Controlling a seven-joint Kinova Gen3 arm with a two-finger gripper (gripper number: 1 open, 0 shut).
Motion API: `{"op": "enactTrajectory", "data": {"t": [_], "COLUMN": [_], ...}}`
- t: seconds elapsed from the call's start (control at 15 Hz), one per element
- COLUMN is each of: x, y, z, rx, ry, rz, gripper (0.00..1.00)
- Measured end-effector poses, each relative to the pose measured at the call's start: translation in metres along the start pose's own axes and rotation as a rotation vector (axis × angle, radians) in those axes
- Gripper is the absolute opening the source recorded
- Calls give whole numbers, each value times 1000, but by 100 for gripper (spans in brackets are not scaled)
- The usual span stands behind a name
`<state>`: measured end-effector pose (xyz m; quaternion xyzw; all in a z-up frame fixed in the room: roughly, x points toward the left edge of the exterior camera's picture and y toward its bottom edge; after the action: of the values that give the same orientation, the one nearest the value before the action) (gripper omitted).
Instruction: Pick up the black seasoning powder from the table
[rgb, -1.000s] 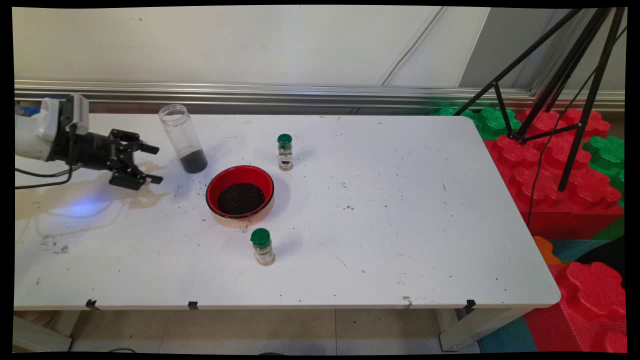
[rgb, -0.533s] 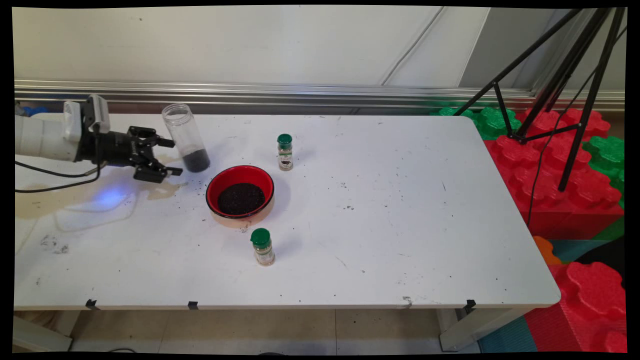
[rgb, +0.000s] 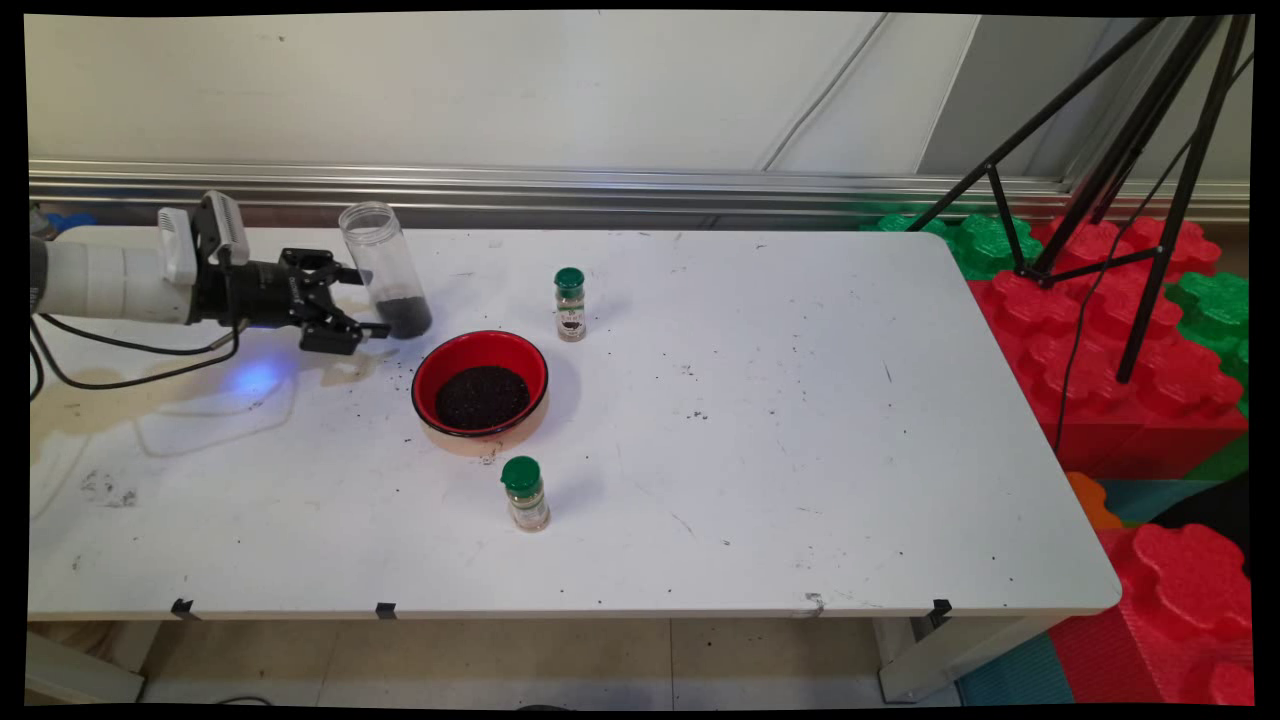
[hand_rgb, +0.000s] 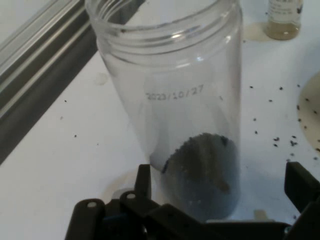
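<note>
Claw open round upright clear jar

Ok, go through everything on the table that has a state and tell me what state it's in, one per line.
gripper: open, fingers either side of the jar's base
clear jar: lidless, upright, a little dark grain at the bottom
red bowl: upright, holding dark grains
far spice bottle: upright, green cap on
near spice bottle: upright, green cap on
table: stained, scattered with grains

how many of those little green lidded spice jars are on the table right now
2. One spice jar stands just beyond the red bowl; the other spice jar stands in front of the bowl, nearer the table's front edge. None seems hidden.
</note>
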<state>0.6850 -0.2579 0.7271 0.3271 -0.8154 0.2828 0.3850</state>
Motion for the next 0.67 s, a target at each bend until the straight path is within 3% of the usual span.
{"op": "enactTrajectory", "data": {"t": [0.67], "x": [-4], "y": [-3], "z": [25], "rx": [34], "ry": [62], "rz": [-21], "gripper": [100]}}
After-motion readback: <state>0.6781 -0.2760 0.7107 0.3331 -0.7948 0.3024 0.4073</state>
